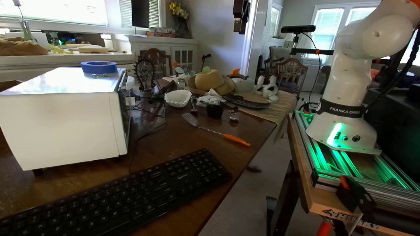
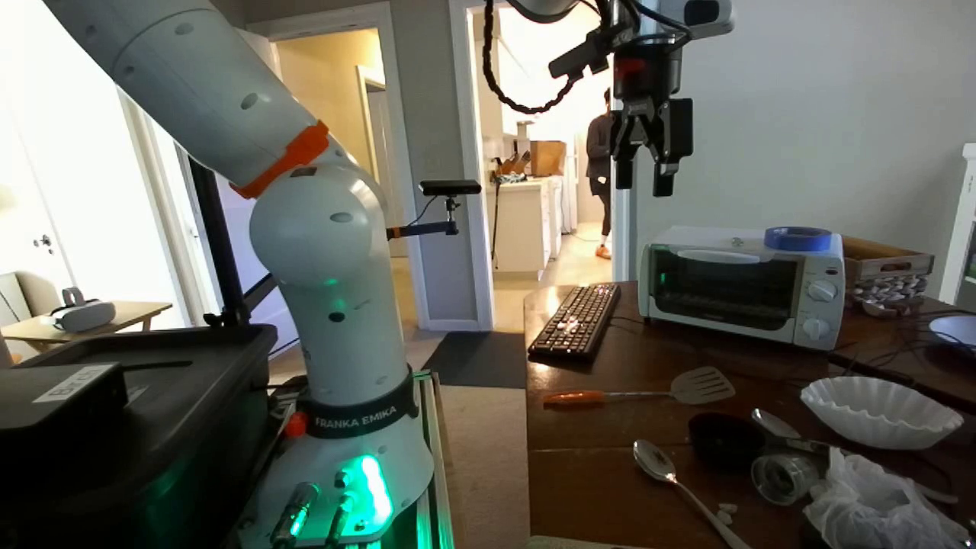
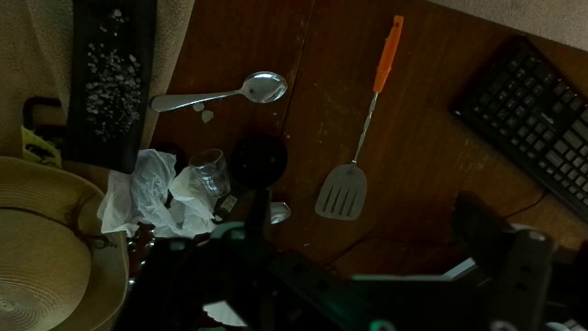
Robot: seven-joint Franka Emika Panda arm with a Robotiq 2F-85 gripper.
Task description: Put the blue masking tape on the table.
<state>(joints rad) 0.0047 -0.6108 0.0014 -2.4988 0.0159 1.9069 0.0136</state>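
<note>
Flat on top of the white toaster oven (image 2: 720,286), at the end with the control knobs (image 2: 822,290): the blue masking tape (image 2: 797,240), visible in both exterior views; under the oven, the dark brown worktop (image 2: 579,438); in midair above that worktop, the tool (image 2: 644,182), pointed downward, spread wide, well apart from the tape; below, in the wrist view, an orange-handled spatula (image 3: 342,192) between the black keyboard (image 3: 546,124) and a silver spoon (image 3: 264,87); near the spoon, a black cup (image 3: 259,160) beside a clear glass (image 3: 211,172).
</note>
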